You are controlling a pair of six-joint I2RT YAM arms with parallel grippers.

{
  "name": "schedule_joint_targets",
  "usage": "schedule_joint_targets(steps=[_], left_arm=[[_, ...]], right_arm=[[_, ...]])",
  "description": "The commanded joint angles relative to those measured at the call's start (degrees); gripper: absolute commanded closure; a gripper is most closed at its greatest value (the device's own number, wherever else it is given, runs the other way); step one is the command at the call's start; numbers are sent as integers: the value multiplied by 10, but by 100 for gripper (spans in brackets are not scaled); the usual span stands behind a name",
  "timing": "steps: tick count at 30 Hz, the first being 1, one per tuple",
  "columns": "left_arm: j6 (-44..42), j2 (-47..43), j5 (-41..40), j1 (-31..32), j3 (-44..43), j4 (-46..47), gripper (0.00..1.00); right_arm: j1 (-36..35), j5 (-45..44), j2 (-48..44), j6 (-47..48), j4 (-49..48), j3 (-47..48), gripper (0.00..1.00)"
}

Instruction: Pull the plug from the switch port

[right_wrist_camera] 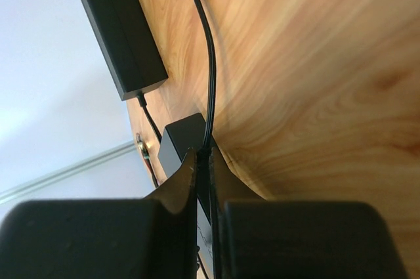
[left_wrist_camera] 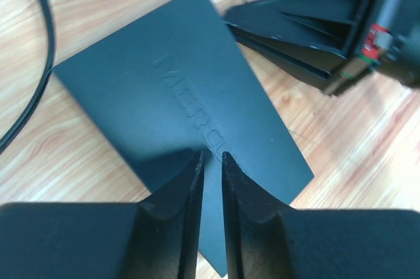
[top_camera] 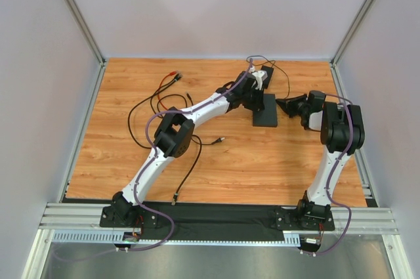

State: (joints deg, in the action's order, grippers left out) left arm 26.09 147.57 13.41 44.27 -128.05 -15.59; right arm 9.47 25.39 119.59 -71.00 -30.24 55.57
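One narrow gap parts the left end effector, empty above the switch. The right end effector clamps the black cable.

Two arms stand at the near edge of the table, one left arm and one right arm. There are two grippers, one left gripper and one right gripper. One switch lies right of the middle. One adapter brick lies at the far edge, with one cord. Loose cables cross over the left half. Their number cannot be told, though one red-tipped end and four plain ends show.
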Motion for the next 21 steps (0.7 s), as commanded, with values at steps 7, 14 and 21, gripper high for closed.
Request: schedule_joint_targets(steps=[7,14,21], left_arm=[[-80,-14,23,5,-47,-15,73],[-124,-7,-64,20,-69,-39,65],[-181,-9,-81,20,-72,-23,49]], right_arm=[[-17,52,26,15,-48,-20,100],[-31,29,-8,25,-54,-49,100],[-38,39,-17,44,-55,-49,100]])
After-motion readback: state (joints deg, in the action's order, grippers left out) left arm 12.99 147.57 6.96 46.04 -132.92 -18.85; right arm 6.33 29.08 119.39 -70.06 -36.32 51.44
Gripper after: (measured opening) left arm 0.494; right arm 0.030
